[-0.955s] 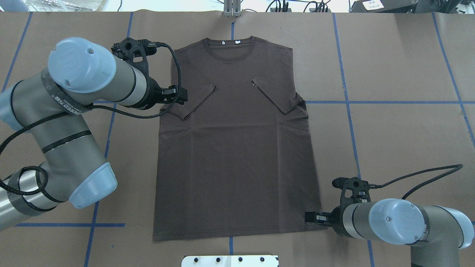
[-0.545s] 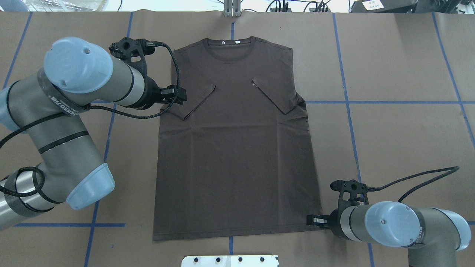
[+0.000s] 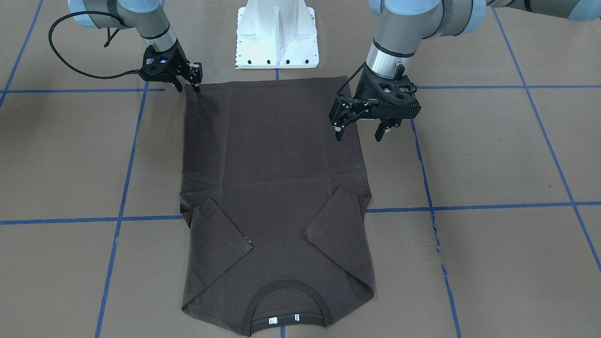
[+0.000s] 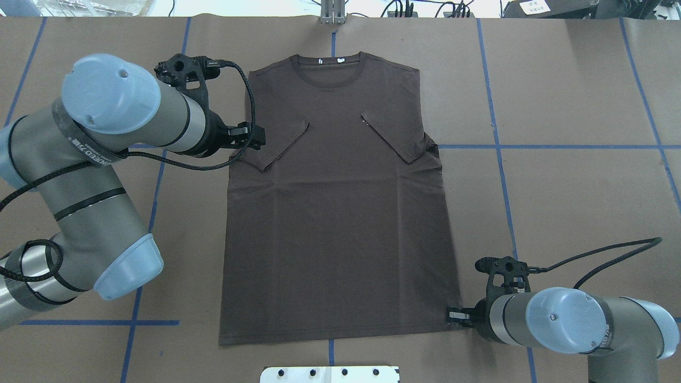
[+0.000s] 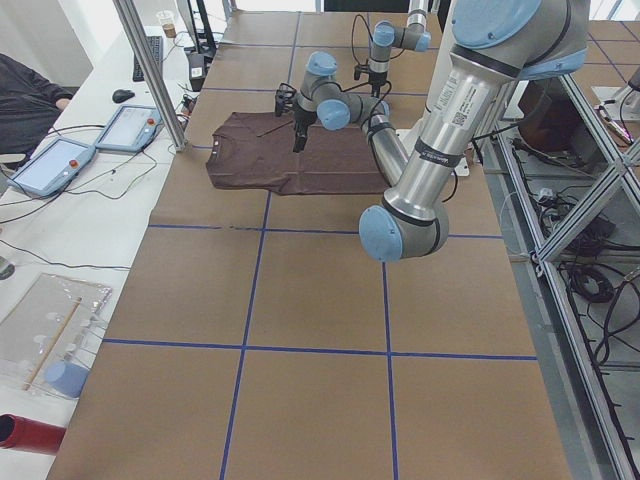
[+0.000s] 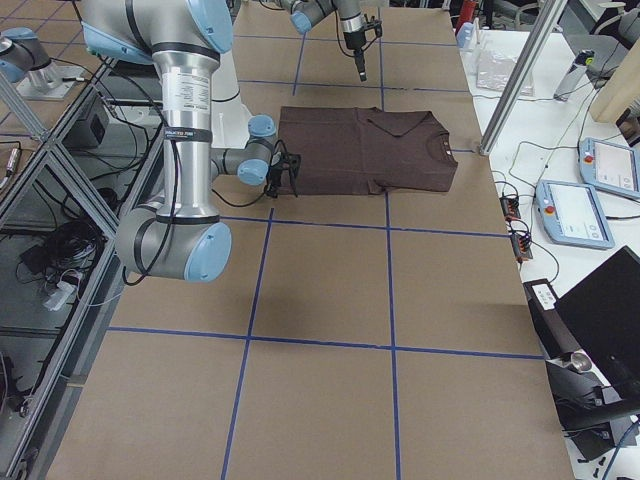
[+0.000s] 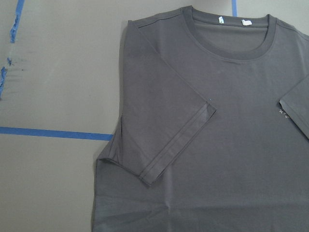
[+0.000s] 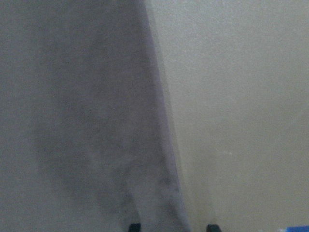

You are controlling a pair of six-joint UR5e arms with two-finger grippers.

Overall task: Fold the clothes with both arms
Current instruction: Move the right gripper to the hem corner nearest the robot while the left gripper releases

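Right pincer sits spread, tips straddling the brown T-shirt at its hem corner; left pincer hangs spread wide above the opposite side edge.

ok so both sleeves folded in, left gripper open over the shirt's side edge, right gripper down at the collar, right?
Not the collar: the right gripper is down at a hem corner of the brown T-shirt, at the opposite end, as the front-facing view shows. Sleeves folded in and left gripper open over the side edge are correct.
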